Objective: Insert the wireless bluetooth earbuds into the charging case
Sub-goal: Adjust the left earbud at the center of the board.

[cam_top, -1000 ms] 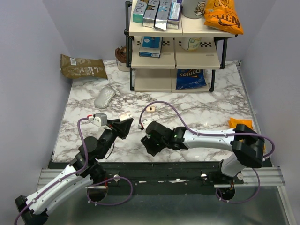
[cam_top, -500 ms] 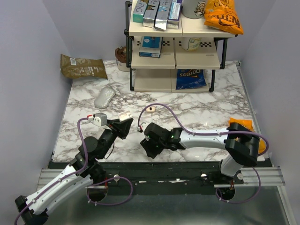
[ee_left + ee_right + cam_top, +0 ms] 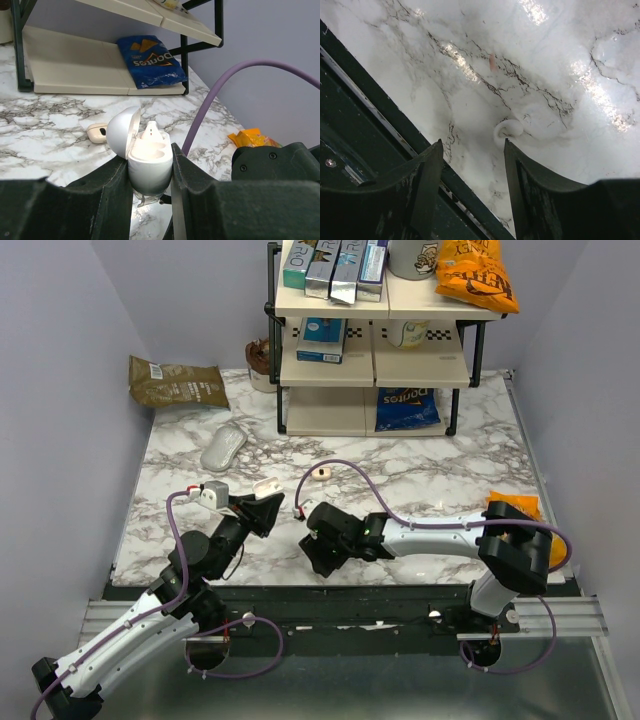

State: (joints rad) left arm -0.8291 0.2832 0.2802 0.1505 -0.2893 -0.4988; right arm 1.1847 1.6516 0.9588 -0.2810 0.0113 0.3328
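My left gripper is shut on the white charging case and holds it upright above the table with its lid open. A pale pointed piece stands in one of its wells. The case also shows in the top view. A beige earbud with a dark centre lies on the marble beyond it, and it also shows in the top view. My right gripper is open and empty, low over the table's near edge. A small white curled piece lies just past its right fingertip.
A white computer mouse and a brown bag lie at the back left. A shelf rack with a blue Doritos bag stands at the back. An orange packet lies at the right. The black front rail runs under my right gripper.
My right gripper has shifted slightly left and toward the near edge. My left gripper and the case have not moved.
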